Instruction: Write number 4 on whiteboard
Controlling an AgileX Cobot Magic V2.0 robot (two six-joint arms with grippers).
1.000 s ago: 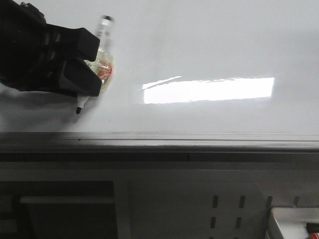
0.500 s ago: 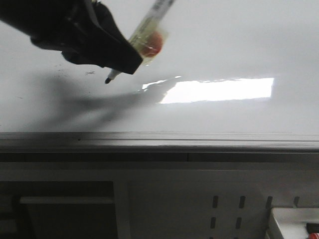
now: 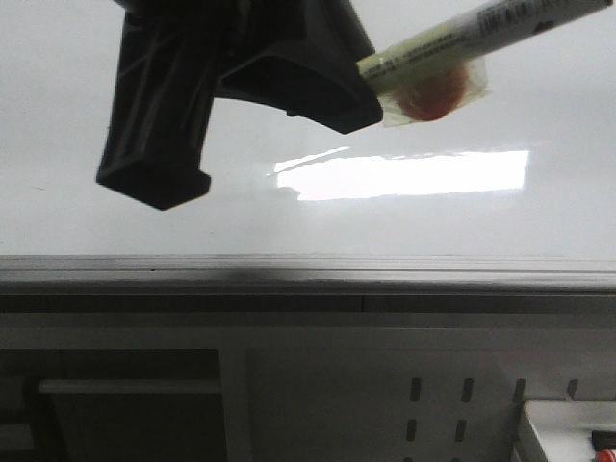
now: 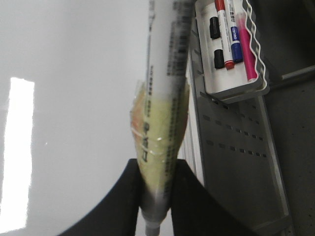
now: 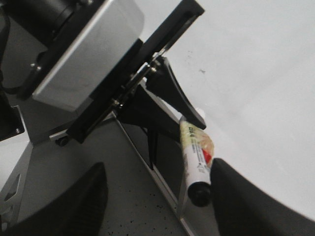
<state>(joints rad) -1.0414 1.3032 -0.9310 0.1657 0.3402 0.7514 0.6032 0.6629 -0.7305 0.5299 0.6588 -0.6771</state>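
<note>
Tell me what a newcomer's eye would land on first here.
The big black left end effector looms at the top of the front view, clamped on a marker that lies nearly level above the whiteboard. Below it a bright rectangular glare cuts across the glossy board, which shows no number strokes.
</note>
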